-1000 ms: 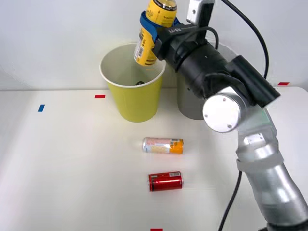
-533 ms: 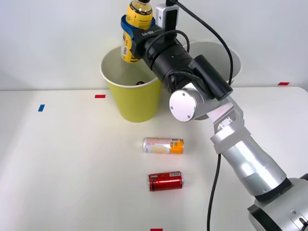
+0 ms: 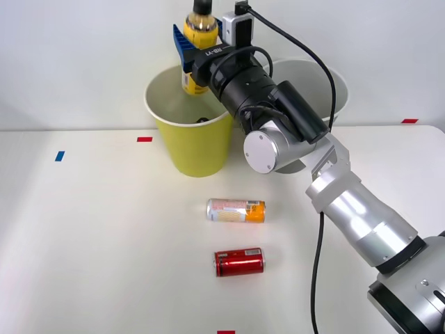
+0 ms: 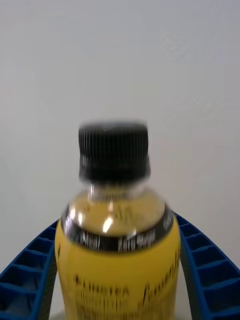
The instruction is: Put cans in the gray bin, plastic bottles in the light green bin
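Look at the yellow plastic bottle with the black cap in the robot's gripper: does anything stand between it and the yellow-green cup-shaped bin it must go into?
Nothing visible does. The right gripper is letting go of the yellow black-capped bottle upright directly above the yellow-green bin's open mouth, with only air below it.

- The front view looks from above, forward and down, over the worktop (image 3: pixel 104 236) toward the far wall.
- The wrist view sits very close behind the claw (image 4: pixel 120 280), facing the wall.
- Both views share the yellow bottle (image 3: pixel 198 31) (image 4: pixel 117 260) and the claw (image 3: pixel 197 38).
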Controlling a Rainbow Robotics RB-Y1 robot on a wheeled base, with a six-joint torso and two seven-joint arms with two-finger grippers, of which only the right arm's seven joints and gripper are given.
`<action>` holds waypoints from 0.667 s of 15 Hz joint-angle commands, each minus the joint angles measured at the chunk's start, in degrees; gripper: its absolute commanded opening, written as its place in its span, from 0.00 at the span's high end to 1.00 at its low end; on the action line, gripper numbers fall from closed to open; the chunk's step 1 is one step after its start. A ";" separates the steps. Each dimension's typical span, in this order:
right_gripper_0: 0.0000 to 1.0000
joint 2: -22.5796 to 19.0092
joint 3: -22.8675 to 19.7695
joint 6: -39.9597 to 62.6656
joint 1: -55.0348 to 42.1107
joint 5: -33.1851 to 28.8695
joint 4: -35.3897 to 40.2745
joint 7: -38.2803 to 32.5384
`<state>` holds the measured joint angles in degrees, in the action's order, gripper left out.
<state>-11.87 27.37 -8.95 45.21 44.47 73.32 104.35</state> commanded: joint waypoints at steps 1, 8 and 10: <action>0.00 -1.32 1.01 -0.01 -0.03 0.18 1.56 -0.20; 0.00 -5.80 0.49 -0.01 -5.04 1.58 11.67 -1.60; 0.00 -7.56 -0.04 -0.01 -10.84 1.32 18.52 -1.43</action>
<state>-18.15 27.81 -9.00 37.77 46.02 88.03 102.81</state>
